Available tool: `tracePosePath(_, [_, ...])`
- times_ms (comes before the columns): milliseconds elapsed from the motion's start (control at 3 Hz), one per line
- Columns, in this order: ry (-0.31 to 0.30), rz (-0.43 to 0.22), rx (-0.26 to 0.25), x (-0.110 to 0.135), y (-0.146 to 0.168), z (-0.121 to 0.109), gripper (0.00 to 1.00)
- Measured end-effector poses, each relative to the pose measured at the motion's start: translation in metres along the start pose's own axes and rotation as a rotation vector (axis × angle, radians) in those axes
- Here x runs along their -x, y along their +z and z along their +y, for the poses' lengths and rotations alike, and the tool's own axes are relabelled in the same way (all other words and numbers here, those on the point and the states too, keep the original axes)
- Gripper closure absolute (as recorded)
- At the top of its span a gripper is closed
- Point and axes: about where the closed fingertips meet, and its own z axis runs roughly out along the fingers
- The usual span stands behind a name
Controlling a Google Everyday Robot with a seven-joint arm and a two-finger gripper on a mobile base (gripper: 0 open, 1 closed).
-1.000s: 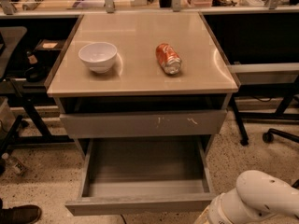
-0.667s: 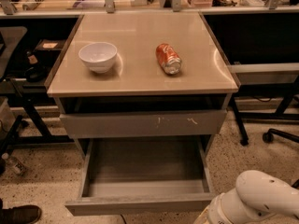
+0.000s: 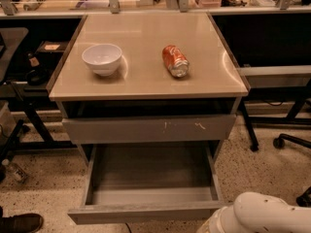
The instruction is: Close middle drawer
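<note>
The middle drawer (image 3: 148, 174) is pulled far out of the cabinet, below the tabletop. It is wide and shallow, grey and bare inside, and its plain front edge (image 3: 146, 212) lies near the bottom of the view. Above it sits a shut grey drawer front with white scratch marks (image 3: 150, 128). My gripper is out of view. Only a white rounded part of my arm (image 3: 265, 213) shows at the bottom right, just right of the open drawer's front corner.
On the beige tabletop (image 3: 146, 76) stand a white bowl (image 3: 102, 58) and an orange can lying on its side (image 3: 175, 60). Black table legs and a bottle (image 3: 13, 170) are at the left, a chair base (image 3: 286, 140) at the right, and a shoe (image 3: 20, 223) at the bottom left.
</note>
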Motion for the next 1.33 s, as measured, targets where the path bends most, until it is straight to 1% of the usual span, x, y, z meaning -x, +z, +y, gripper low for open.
tracePosePath(333, [0.025, -0.015, -0.046, 0.005, 0.020, -0.016, 1.00])
tracePosePath(667, [0.034, -0.035, -0.066, 0.014, 0.035, -0.028, 1.00])
tracePosePath(1333, [0.036, -0.068, -0.090, 0.037, 0.050, -0.050, 1.00])
